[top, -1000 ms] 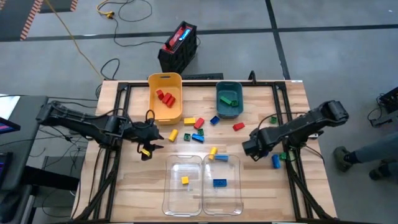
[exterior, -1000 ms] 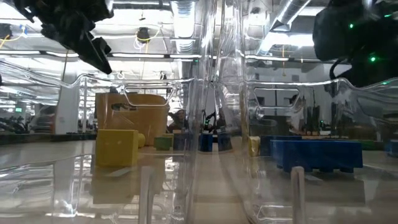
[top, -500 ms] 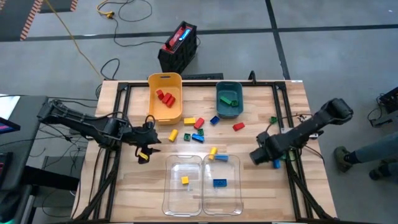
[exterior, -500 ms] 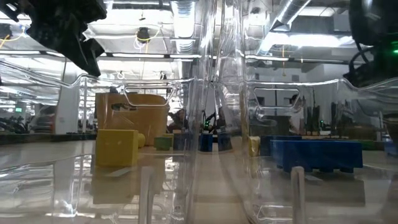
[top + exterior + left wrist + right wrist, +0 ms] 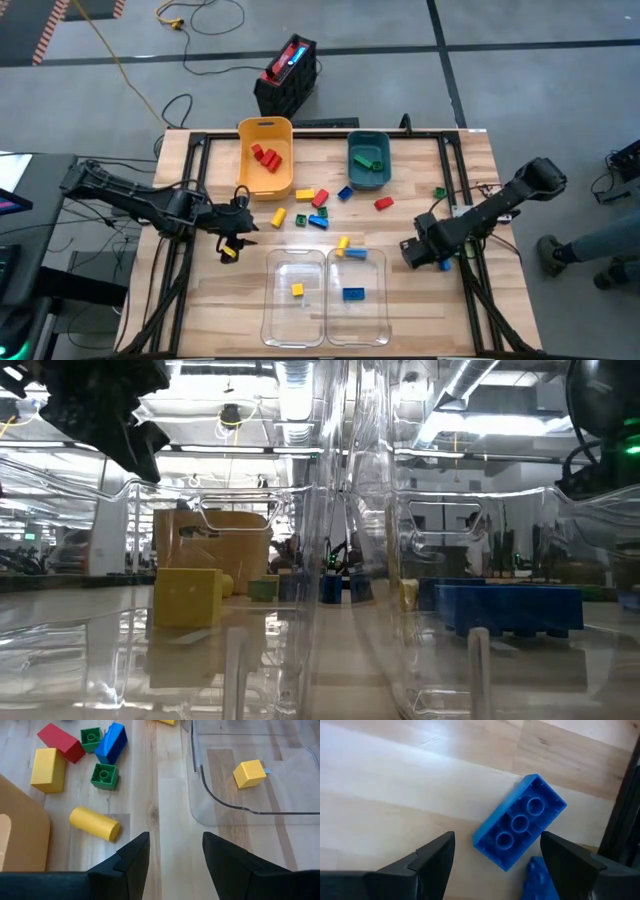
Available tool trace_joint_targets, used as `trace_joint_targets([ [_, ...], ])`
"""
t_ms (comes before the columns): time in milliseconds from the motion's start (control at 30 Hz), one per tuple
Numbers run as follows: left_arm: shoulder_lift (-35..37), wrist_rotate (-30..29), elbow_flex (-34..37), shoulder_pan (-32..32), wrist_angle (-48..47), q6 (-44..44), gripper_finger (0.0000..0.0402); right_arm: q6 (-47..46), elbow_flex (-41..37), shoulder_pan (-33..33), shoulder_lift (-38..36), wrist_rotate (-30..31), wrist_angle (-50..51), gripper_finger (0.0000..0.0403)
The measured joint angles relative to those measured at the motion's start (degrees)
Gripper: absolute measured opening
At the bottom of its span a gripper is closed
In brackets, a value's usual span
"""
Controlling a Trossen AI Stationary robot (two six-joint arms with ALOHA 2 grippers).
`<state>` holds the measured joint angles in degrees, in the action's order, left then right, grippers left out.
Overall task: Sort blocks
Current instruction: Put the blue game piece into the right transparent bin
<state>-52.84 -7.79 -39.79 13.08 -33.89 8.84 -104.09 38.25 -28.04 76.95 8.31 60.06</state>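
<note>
Right pincer (image 5: 495, 865): hovering low over the counter (image 5: 420, 300) near its right edge, fingers standing apart with nothing between them — a blue brick (image 5: 519, 822) is lying hollow side up on the wood just ahead of them, a second blue piece (image 5: 540, 879) just beside it.
Left pincer (image 5: 172, 855): hanging over the counter's left part, fingers apart and empty; a yellow cylinder (image 5: 94, 823) is lying near them.
Loose blocks (image 5: 312, 205): sitting scattered mid-counter — red, yellow, blue and green.
Clear bins (image 5: 325, 298): standing side by side at the near edge; a yellow cube (image 5: 297, 289) is lying in the left one, a blue brick (image 5: 353, 293) in the right.
Yellow bin (image 5: 265, 157): holding red blocks (image 5: 265, 154).
Teal bin (image 5: 368, 160): holding a green block (image 5: 366, 160).
</note>
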Motion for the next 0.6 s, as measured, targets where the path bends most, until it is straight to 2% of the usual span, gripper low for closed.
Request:
trace_joint_targets([
  [267,0.00,-0.04,-0.02,0.02,-1.51,-1.45,0.0177,-8.24,-3.38,-2.62,0.24,0.82,-3.28,0.0311],
  [433,0.00,-0.13,-0.02,0.02,-1.61,-3.44,0.0177,-4.62,-4.87,-1.68,0.24,1.66,-6.13,0.0309],
  [600,0.00,-0.73,-0.02,0.02,-1.46,-3.60,0.0177,-1.47,-6.06,1.15,0.07,1.53,-7.36,0.0290],
])
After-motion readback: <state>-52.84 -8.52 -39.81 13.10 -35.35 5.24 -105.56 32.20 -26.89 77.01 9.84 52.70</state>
